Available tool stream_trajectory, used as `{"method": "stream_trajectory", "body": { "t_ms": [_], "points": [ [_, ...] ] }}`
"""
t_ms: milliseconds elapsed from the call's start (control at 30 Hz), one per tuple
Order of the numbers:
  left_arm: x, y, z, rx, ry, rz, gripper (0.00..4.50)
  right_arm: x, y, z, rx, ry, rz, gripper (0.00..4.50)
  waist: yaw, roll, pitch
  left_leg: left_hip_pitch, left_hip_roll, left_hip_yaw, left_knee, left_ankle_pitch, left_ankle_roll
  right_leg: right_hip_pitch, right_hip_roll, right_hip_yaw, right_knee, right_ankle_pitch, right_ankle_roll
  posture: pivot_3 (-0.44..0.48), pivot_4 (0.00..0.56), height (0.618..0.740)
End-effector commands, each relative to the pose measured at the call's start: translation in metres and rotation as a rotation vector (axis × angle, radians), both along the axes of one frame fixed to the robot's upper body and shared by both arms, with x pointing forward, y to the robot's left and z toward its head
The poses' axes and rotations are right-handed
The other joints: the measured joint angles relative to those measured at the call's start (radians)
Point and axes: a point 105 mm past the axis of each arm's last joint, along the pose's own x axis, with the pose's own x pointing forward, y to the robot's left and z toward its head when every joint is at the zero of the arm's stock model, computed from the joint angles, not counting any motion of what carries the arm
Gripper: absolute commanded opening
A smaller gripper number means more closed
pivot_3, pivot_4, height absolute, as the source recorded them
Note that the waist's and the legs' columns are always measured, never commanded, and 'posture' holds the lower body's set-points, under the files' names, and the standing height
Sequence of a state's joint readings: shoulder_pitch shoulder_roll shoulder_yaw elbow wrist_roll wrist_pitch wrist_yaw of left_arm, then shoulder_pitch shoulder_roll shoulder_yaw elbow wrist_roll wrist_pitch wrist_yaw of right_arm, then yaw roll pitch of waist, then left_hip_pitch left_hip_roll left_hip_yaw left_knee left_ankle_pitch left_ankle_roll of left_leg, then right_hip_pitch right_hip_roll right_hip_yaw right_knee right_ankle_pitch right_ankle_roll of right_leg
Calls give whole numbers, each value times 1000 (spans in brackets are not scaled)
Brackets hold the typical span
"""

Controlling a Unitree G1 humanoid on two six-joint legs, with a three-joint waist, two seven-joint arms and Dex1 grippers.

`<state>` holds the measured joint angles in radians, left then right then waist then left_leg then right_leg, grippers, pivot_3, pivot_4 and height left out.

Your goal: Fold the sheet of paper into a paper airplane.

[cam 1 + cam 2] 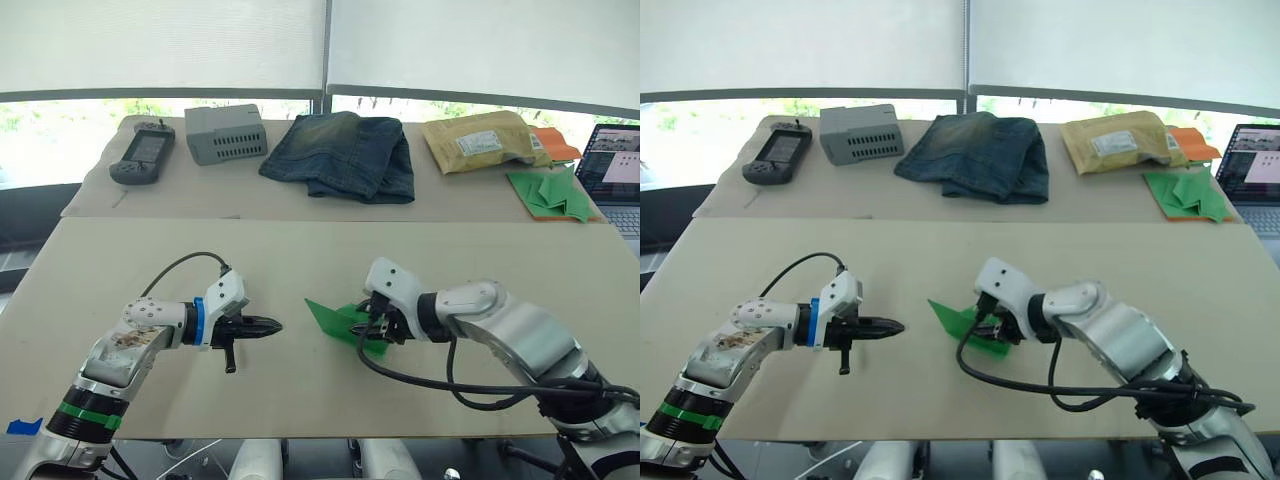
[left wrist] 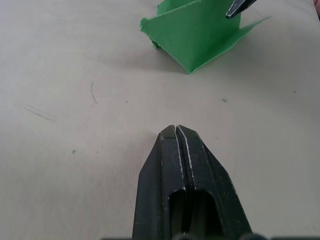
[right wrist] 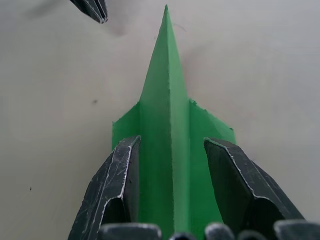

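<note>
Left end effector (image 1: 268,326): fingers were pressed together, pointing toward the right arm.
Right end effector (image 3: 171,150): fingers were spread apart, pointing toward the left arm.

The left gripper (image 2: 176,129), jaws pressed together, points over the beige surface (image 2: 75,150) toward the folded green paper airplane (image 2: 197,35).

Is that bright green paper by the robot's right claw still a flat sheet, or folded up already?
Folded. The bright green paper forms a narrow pointed wedge with a raised centre crease, lying between the open right gripper's fingers.
</note>
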<state>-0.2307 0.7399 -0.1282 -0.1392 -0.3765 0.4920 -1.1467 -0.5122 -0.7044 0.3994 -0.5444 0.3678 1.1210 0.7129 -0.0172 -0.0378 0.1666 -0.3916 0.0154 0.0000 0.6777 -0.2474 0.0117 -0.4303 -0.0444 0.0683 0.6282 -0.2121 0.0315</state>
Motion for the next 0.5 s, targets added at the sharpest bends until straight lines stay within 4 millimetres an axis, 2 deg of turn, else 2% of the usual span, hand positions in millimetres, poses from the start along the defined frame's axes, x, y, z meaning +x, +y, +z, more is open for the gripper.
{"method": "stream_trajectory", "body": {
  "t_ms": [33, 133, 167, 233, 333, 400, 500],
  "points": [
    [2, -2, 5, -7, -30, -6, 0, 2, 2, 4, -6, -26, -3, 1435, 0, 0, 0, 0, 0, 0, 0, 0, 0, 0, 0, 0, 0, 0, 0, 0, 150, 728],
    [2, -3, 4, -12, -23, -4, 0, 0, 3, 4, -4, -26, 26, 311, 0, 0, 0, 0, 0, 0, 0, 0, 0, 0, 0, 0, 0, 0, 0, 0, 150, 728],
    [2, -3, 3, -11, -20, -7, 0, 1, 2, 5, -1, -31, 26, 77, 0, 0, 0, 0, 0, 0, 0, 0, 0, 0, 0, 0, 0, 0, 0, 0, 150, 728],
    [1, -4, 2, -11, -15, -16, 0, 6, -6, 12, 13, -48, 1, 28, 0, 0, 0, 0, 0, 0, 0, 0, 0, 0, 0, 0, 0, 0, 0, 0, 150, 728],
    [3, -6, 2, -17, -14, -23, 0, 15, -27, 26, 61, -40, -92, 28, 2, 0, 0, 0, 0, 0, 0, 0, 0, 0, 0, 0, 0, 0, 0, 0, 150, 728],
    [6, -8, 2, -20, -17, -26, 0, 23, -51, 33, 72, -47, -188, 28, 5, 0, 0, 0, 0, 0, 1, 0, 0, 0, 0, 0, 0, 0, 1, 0, 150, 728],
    [8, -11, 1, -27, -18, -41, 0, 40, -101, 41, 113, -51, -408, 28, 7, 0, 0, -1, -1, 0, 1, 0, 0, 0, 0, 0, -1, 0, 1, 0, 150, 728]
  ]
}}
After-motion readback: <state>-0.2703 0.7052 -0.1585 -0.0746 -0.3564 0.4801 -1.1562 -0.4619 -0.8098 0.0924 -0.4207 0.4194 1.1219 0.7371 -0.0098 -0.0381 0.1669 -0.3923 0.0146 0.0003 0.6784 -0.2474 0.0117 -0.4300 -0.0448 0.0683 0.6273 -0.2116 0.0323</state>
